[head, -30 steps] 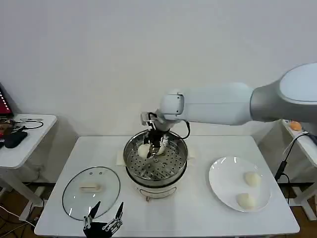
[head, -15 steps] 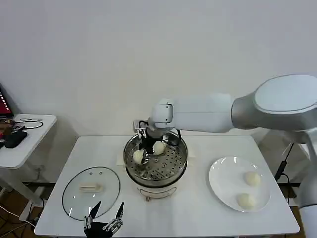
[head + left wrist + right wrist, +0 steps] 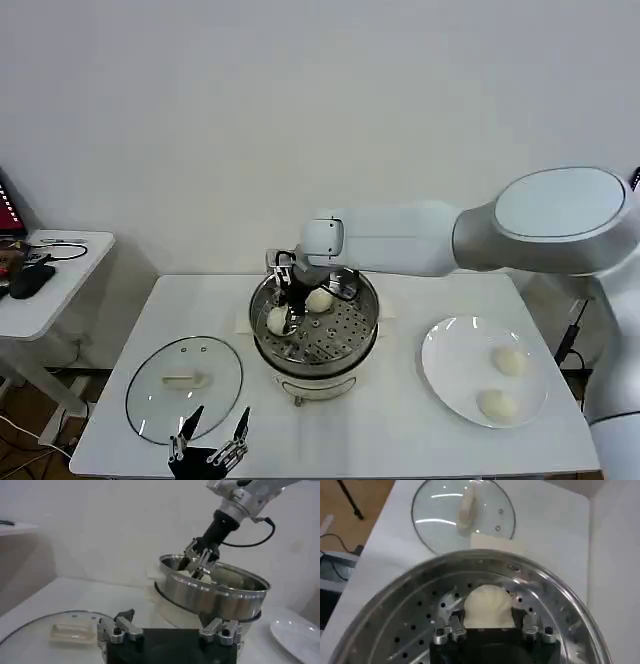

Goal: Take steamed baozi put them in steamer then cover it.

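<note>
Head view first: the white counter (image 3: 400, 440) carries the steamer (image 3: 352, 345) at its middle, toward the back edge, with the cover (image 3: 150, 405) lying flat near the front left corner and a white plate (image 3: 445, 385) near the front right corner. Two steamed baozi (image 3: 510, 361) wait on that plate, well apart from the steamer.

My right hand (image 3: 287, 306) reaches down inside the steamer, fingers narrow around one bun (image 3: 488, 606), which looks to be at or touching the perforated floor; a second bun (image 3: 320, 298) sits just beside it.

My left hand (image 3: 210, 450) idles at the front edge beside the cover, fingers spread wide and holding nothing.

I judge these buns light, soft and easily dented, so a gentle side grip at the widest part suits them. The cover should be heavier, stiff, breakable glass with a slick dome; its small white handle (image 3: 182, 379) is the place to take it.
</note>
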Controlling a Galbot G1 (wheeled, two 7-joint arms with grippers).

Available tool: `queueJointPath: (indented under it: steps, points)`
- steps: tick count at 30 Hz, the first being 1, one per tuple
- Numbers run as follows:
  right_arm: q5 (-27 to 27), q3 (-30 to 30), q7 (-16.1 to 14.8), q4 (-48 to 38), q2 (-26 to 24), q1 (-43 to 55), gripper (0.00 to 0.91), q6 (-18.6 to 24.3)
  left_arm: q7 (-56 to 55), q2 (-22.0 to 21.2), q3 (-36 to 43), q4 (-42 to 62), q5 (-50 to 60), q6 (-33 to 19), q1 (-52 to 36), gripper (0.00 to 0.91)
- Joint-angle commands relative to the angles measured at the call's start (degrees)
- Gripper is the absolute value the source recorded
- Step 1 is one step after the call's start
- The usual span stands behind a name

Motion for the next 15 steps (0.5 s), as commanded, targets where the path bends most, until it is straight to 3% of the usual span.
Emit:
queueJointPath:
  steps: [1,9,15]
  points:
    - [-0.1,0.0,0.3,-0.4,0.3,-0.6,0.907,-0.4,0.0,0.0,0.0,0.0,0.0,0.0,0.0,0.907]
    - [0.3,0.9,1.1,2.4,-2.5,1.6,0.907,-0.6,0.0,-0.2,-0.4,0.0,-0.1,-0.1,0.3,0.907]
    - [-1.6,0.2,-0.5,10.0,-9.7,7.5,0.907,0.5,0.0,-0.3,-0.8,0.0,-0.2,-0.1,0.5,0.907]
